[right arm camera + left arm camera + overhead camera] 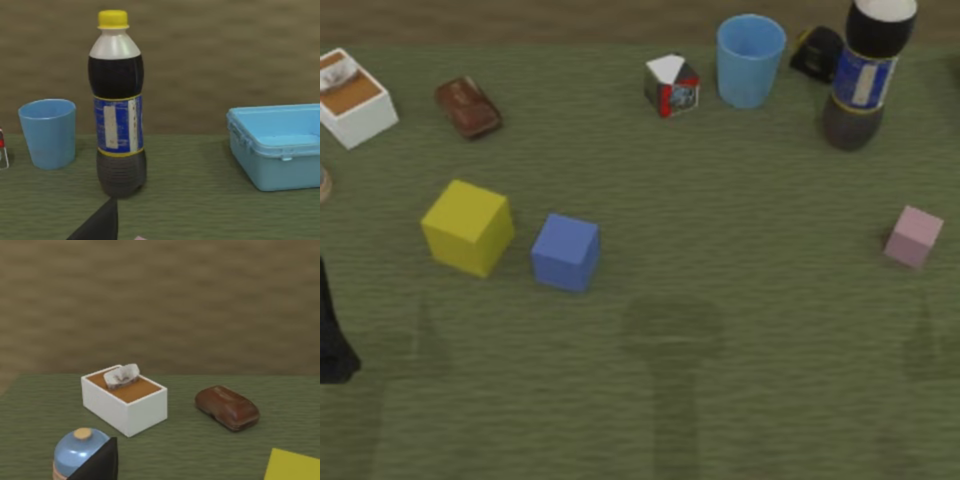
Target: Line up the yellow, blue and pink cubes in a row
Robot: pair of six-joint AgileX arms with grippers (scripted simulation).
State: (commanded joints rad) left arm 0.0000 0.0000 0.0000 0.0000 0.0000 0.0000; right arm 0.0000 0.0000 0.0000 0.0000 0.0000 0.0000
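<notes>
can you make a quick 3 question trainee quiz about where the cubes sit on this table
1. True or false: the large matte yellow cube and the smaller matte blue cube are touching.
2. Which cube lies nearest the table's right side? A yellow, B blue, C small pale pink cube
3. Fill in: the tall light-blue plastic cup stands between the small printed box and the dark cola ____.

Key: 1 false, a gap shows between them; 2 C; 3 bottle.
</notes>
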